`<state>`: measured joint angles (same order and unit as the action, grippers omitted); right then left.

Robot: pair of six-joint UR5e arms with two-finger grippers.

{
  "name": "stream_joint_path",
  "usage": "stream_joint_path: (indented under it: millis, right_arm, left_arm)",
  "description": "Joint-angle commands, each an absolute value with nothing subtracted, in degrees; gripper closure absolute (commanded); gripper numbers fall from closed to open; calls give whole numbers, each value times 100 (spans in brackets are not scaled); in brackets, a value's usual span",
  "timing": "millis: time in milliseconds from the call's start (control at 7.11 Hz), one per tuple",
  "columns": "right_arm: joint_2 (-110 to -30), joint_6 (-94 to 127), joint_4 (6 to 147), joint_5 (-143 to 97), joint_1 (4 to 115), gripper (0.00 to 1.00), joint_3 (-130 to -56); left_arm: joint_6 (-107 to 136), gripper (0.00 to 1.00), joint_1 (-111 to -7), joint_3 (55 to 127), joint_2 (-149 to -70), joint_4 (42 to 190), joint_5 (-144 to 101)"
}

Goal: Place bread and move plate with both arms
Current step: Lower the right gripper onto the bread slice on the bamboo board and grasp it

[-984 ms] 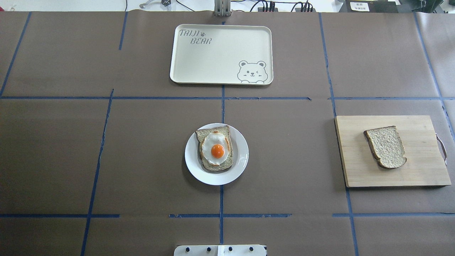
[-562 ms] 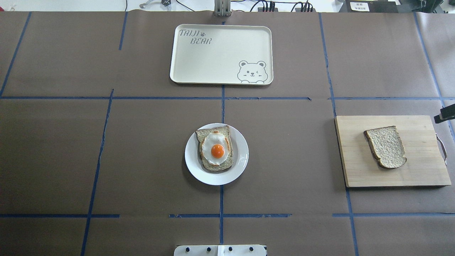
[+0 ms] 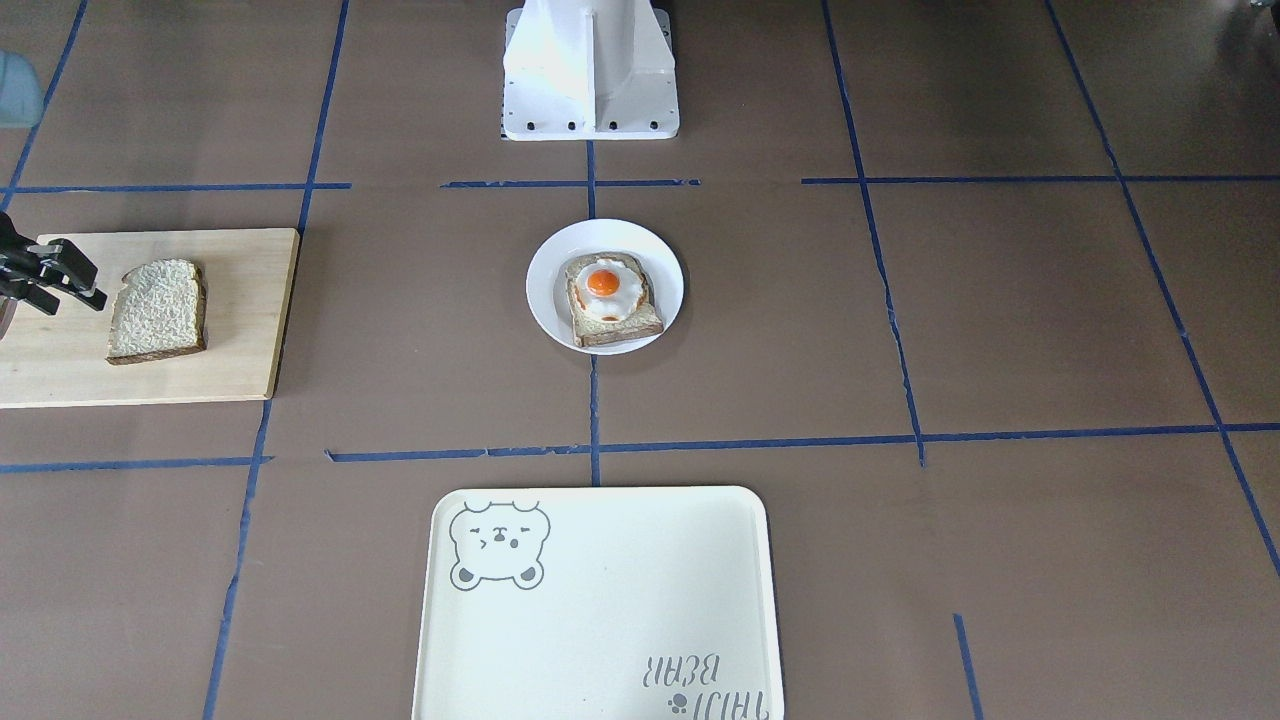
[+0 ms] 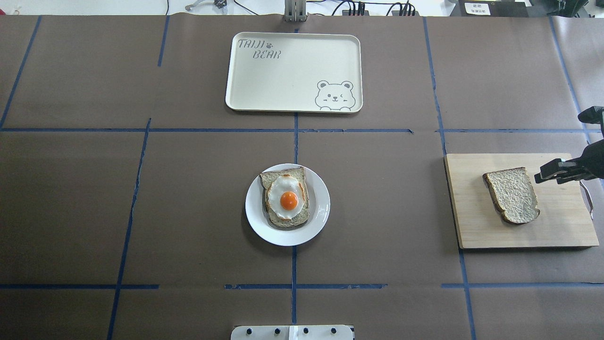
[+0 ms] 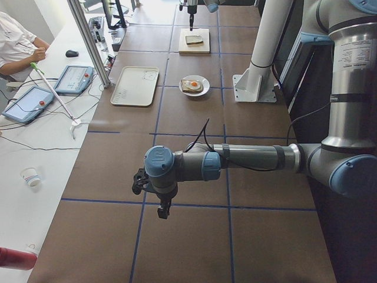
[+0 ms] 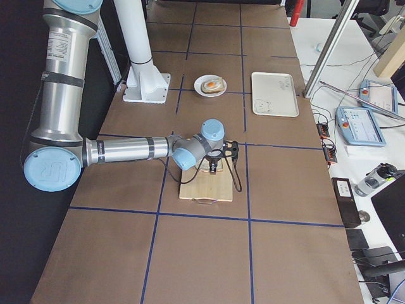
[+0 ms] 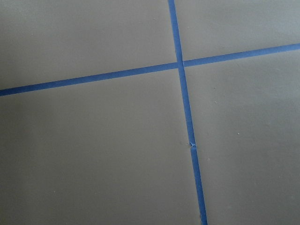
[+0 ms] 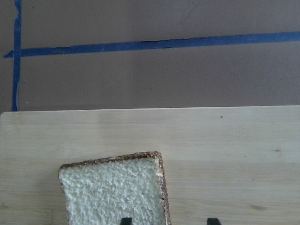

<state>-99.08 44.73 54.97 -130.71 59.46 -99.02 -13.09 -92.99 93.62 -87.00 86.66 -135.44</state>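
**Bread on the board, right gripper beside it**

Your bread [image 4: 512,195] lies flat on the wooden cutting board [image 4: 557,226] at the table's right side. The right gripper [image 4: 541,173] hangs over the board just beside the slice, jaws apart and holding nothing. The plate [image 4: 321,212] sits mid-table, well apart from the board, carrying an egg-topped slice [image 4: 285,198]. The left gripper [image 5: 160,207] shows only from the side, so you cannot tell how its jaws stand.

Bare counter [image 4: 387,203] is seen between the wooden cutting board [image 4: 467,222] and the white plate [image 4: 322,208], whose middle is occupied by egg-topped toast [image 4: 285,200]. More bare counter is left between the plate and the bear tray [image 4: 283,80].
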Motion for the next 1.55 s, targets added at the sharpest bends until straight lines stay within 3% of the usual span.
stream_joint_path:
  millis: [0,281,562,1266,1406]
  right_arm:
    - [-9879,4500,5405,-13034,5783,1,-9765]
    - [-9844,4465,5405,-13043,5757,2,-9624]
    - [-9765,4491,5405,-13052,5705,29,-9554]
    - [-9747,4482,5414,-13061,5520,31,-9483]
    - [-9686,4482,5405,-13104,5511,38,-9440]
  left_arm:
    - [-1310,0,-9299,9369,-8701,8675,-13544]
    - [-1310,0,-9299,9343,-8701,8684,-13867]
    - [-1310,0,-9299,9343,-8701,8692,-13878]
    - [-1301,0,-9299,9351,-8692,8692,-13878]
    - [-1301,0,-9299,9343,-8701,8692,-13878]
